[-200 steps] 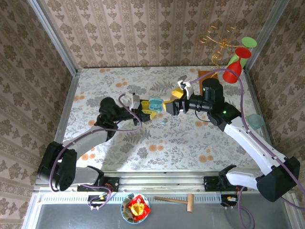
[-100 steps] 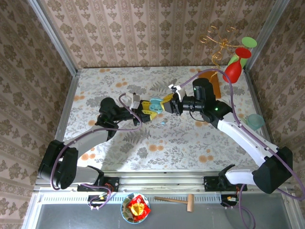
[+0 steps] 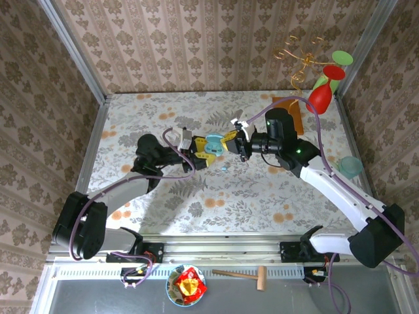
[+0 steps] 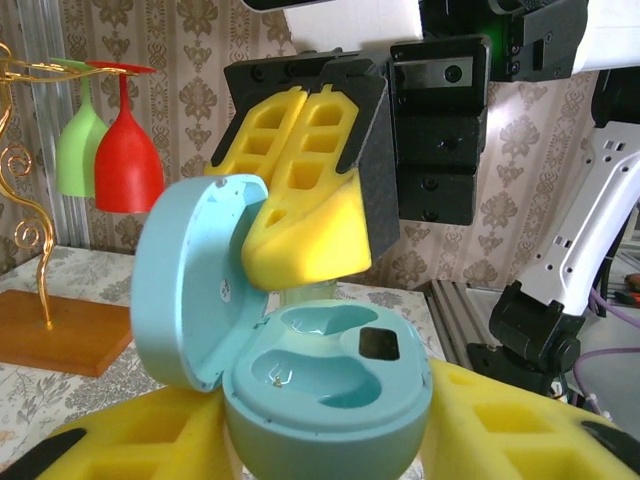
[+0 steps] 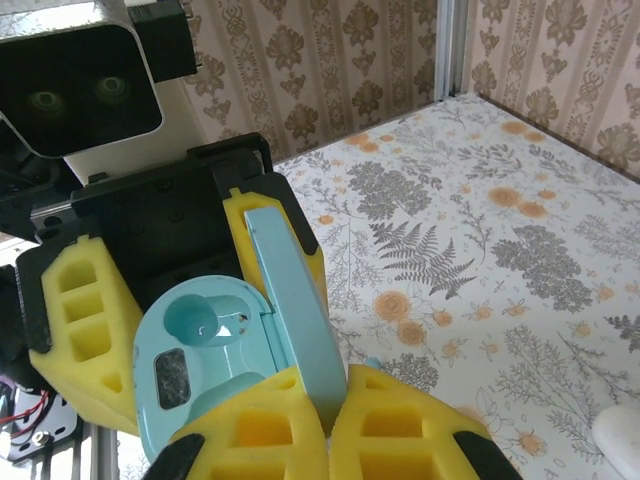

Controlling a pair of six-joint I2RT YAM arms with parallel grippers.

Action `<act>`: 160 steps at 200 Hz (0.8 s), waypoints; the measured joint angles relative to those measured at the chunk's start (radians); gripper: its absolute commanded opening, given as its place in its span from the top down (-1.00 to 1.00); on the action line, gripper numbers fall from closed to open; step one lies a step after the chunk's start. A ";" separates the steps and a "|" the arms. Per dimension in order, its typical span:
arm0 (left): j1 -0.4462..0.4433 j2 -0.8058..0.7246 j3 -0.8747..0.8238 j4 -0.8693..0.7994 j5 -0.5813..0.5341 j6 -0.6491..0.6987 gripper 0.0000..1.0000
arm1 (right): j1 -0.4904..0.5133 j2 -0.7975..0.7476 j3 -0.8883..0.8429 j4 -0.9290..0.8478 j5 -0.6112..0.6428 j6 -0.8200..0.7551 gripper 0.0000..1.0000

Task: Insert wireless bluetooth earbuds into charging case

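Observation:
A light blue charging case (image 4: 330,390) is held up by my left gripper (image 4: 330,440), whose yellow pads are shut on its base. The lid (image 4: 190,280) stands open and both wells are empty. My right gripper (image 5: 335,420) is shut on the edge of that lid (image 5: 295,300); from the left wrist view its fingers (image 4: 310,200) sit against the lid's top. In the top view the case (image 3: 211,145) hangs between the left gripper (image 3: 200,155) and the right gripper (image 3: 230,144). One pale blue earbud (image 3: 224,168) lies on the table just below them, and it peeks past my right finger (image 5: 372,362).
A gold stand with a red and a green glass (image 3: 327,78) on an orange board (image 3: 291,108) occupies the back right corner. A white rounded object (image 5: 620,435) lies on the floral table (image 3: 196,203) near my right arm. A teal object (image 3: 351,165) sits at the right edge.
My right gripper has moved left from beside the case onto its lid. The left gripper has kept the case in about the same place.

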 measured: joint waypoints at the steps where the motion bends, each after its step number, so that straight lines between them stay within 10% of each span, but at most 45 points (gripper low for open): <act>1: 0.000 0.000 0.000 0.000 0.000 0.000 0.05 | 0.000 -0.001 0.000 0.000 0.001 0.000 1.00; 88: -0.003 0.020 0.001 0.008 -0.010 -0.019 0.01 | 0.022 -0.030 -0.016 0.037 0.065 0.000 1.00; 160: -0.003 0.021 0.002 0.023 -0.029 -0.033 -0.40 | 0.027 -0.030 -0.017 0.037 0.092 -0.006 1.00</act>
